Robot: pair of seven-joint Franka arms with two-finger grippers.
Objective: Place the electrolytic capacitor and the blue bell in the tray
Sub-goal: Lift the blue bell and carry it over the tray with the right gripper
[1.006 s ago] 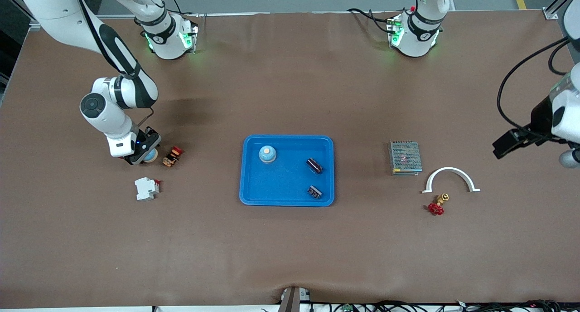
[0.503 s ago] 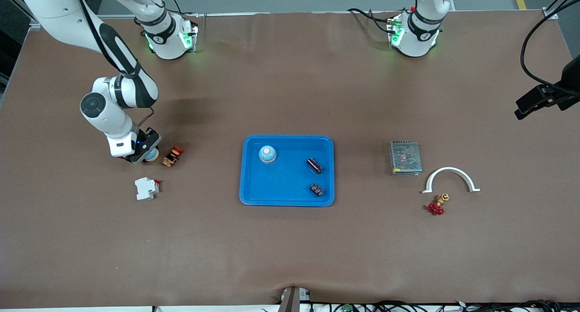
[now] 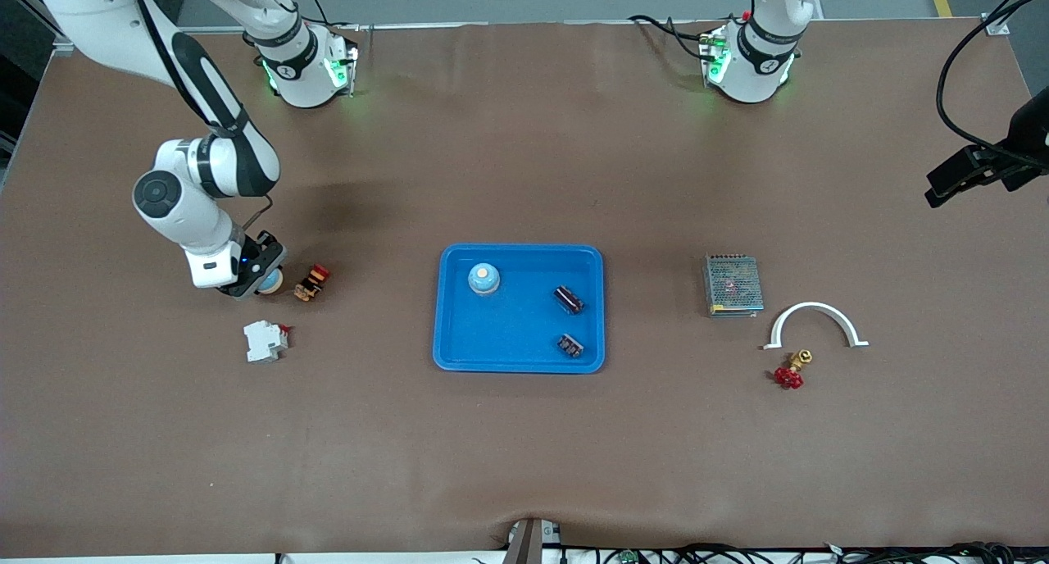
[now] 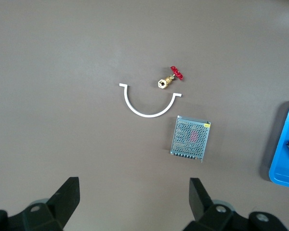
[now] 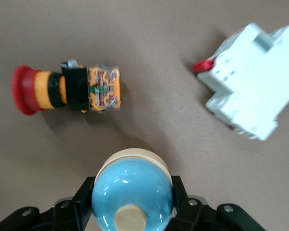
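Observation:
My right gripper (image 3: 264,284) is shut on a blue bell (image 3: 273,282) low at the table, toward the right arm's end. In the right wrist view the black fingers (image 5: 85,195) press both sides of the glossy blue dome (image 5: 130,185) with its cream button. The bright-blue tray (image 3: 459,359) lies mid-table. It holds a second blue bell (image 3: 483,279) and two dark electrolytic capacitors (image 3: 569,298) (image 3: 569,345). My left gripper (image 3: 955,179) hangs high over the left arm's end of the table, open (image 4: 133,185) with nothing between its fingers.
A red-and-orange push button (image 3: 311,283) (image 5: 67,90) lies right beside the held bell. A white breaker (image 3: 265,340) (image 5: 253,82) sits nearer the front camera. Toward the left arm's end lie a mesh power supply (image 3: 732,284), a white arch (image 3: 814,322) and a red valve (image 3: 789,373).
My right gripper closed on the blue bell and its arm shifted slightly. The left arm drew up and away toward its end of the table.

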